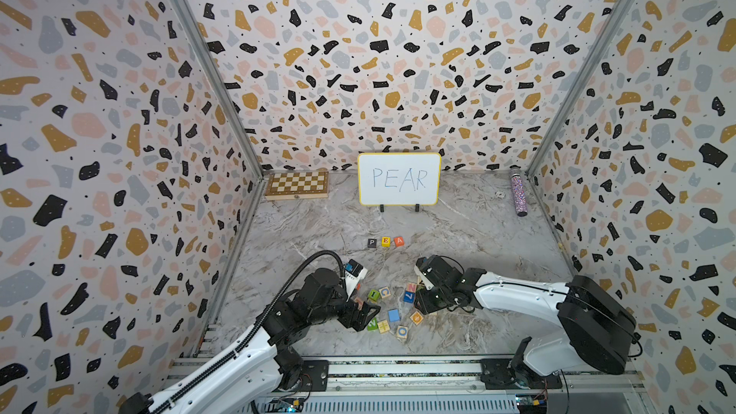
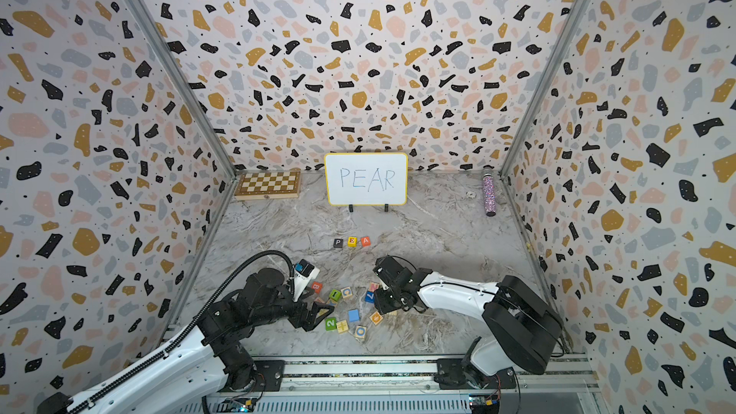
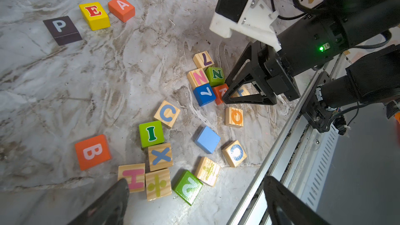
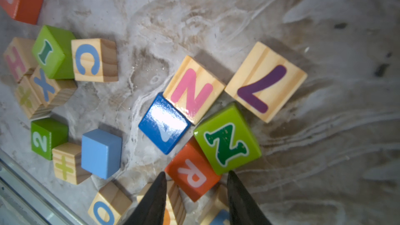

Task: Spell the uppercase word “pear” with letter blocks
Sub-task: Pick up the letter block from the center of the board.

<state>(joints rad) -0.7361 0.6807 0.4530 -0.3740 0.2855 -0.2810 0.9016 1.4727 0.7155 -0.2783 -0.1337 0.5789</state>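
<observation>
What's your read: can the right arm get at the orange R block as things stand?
Probably yes. The right gripper straddles the R block, jaws apart. The green N block abuts it beside one fingertip, so closing may nudge that neighbour.

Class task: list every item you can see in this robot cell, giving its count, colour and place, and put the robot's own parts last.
P block, E block, A block: three; black, yellow, red-orange; in a row mid-table.
R block: one, red-orange, in the near pile.
Spare blocks: sixteen visible; wood, green, blue, orange; near pile.
Whiteboard: one, white with yellow rim, reads PEAR, back centre.
Chessboard: one, brown and cream, back corner on the left arm's side.
Bottle: one, glittery, back, right arm's side.
Table: one, grey marble.
Left claw: one, black, open, over the pile.
Right claw: one, black, astride the R block; grip unclear.
</observation>
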